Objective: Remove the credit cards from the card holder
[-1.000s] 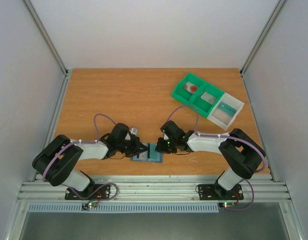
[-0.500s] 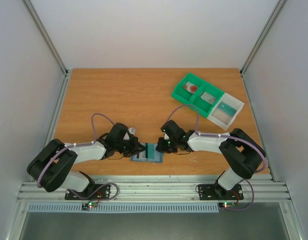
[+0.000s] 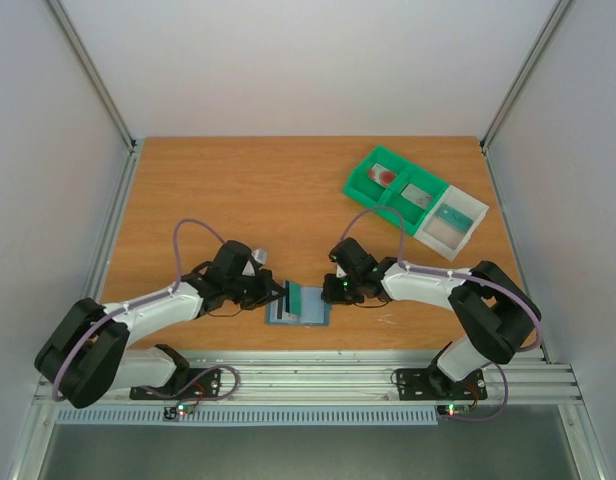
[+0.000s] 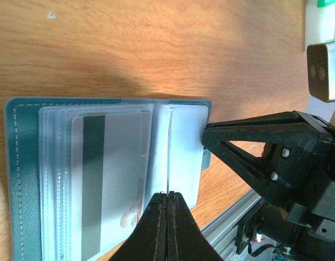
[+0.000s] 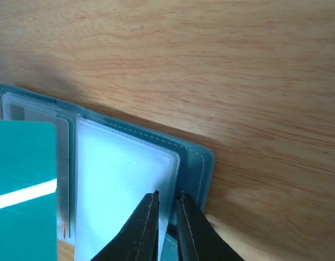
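The left fingers (image 4: pixel 154 234) were pressed together on the edge of a thin teal card (image 5: pixel 23 157), held over the left half of the open card holder (image 4: pixel 20 179). The right fingers (image 5: pixel 143 231) showed a slim gap, tips at the edge of the holder's right panel; whether they nipped it or only pressed on it could not be told. A grey card (image 4: pixel 118 174) with a dark stripe sat in the holder's left sleeve. The holder lay flat on the wooden surface (image 4: pixel 156 49).
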You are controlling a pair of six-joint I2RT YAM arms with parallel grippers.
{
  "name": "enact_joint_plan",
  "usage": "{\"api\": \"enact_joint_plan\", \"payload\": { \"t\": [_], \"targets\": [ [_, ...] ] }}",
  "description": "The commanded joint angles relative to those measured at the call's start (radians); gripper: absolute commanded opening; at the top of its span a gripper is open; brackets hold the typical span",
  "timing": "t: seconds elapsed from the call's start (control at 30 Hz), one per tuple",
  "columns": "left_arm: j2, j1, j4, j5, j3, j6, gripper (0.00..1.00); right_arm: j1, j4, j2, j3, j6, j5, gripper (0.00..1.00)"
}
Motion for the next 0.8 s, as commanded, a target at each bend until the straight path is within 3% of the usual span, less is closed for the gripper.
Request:
{"api": "enact_joint_plan", "payload": {
  "t": [0.0,0.17,0.37,0.47,0.77],
  "targets": [
    [-0.055,0.005,-0.084,-0.042,0.052,0.055,0.01,-0.011,-0.064,-0.063,0.031,-0.102,0.039,0.11],
    [-0.081,0.009,-0.111,-0.037,0.076,0.060,0.00,-0.010,-0.088,-0.100,0.095,-0.229,-0.028,0.13],
    [-0.122,0.032,-0.092,-0.025,0.070,0.009,0.00,-0.010,-0.020,-0.191,0.072,-0.380,-0.045,0.15],
    [-0.159,0.054,-0.160,-0.056,0.087,0.030,0.00,-0.008,0.018,-0.222,0.062,-0.472,-0.102,0.17],
    [-0.278,0.092,-0.215,-0.093,0.102,-0.050,0.00,0.036,0.403,-0.395,-0.137,-0.734,-0.194,0.14]
  ]
}}
